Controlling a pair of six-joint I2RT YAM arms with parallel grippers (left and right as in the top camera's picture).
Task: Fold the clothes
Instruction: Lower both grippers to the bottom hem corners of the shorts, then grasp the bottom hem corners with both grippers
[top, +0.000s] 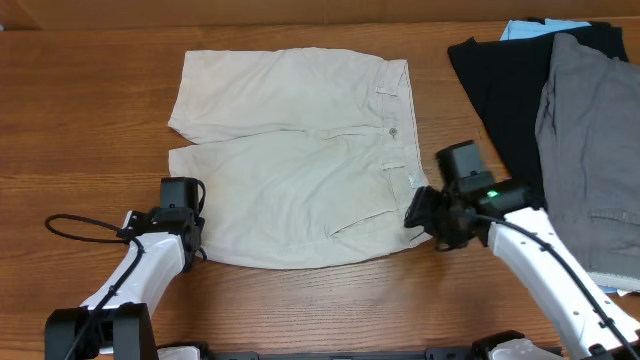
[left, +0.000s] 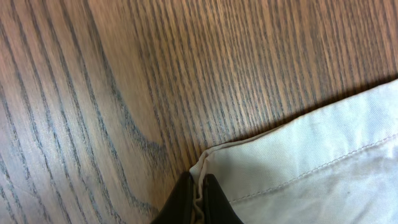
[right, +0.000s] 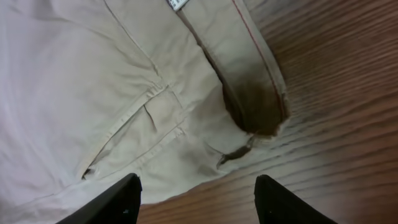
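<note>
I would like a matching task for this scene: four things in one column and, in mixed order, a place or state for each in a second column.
1. left gripper
2. right gripper
3. grey shorts
4. khaki shorts

A. spread flat in the middle of the table
B. open, fingers apart
C. lying over the black garment
D. shut on a hem corner of the khaki shorts

Pairs: 1-D, 2-B, 3-C, 4-A

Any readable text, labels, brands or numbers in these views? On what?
No readable text.
The white label on the khaki shorts: cut off at the frame edge in the right wrist view, too small overhead.
No other print shows.
</note>
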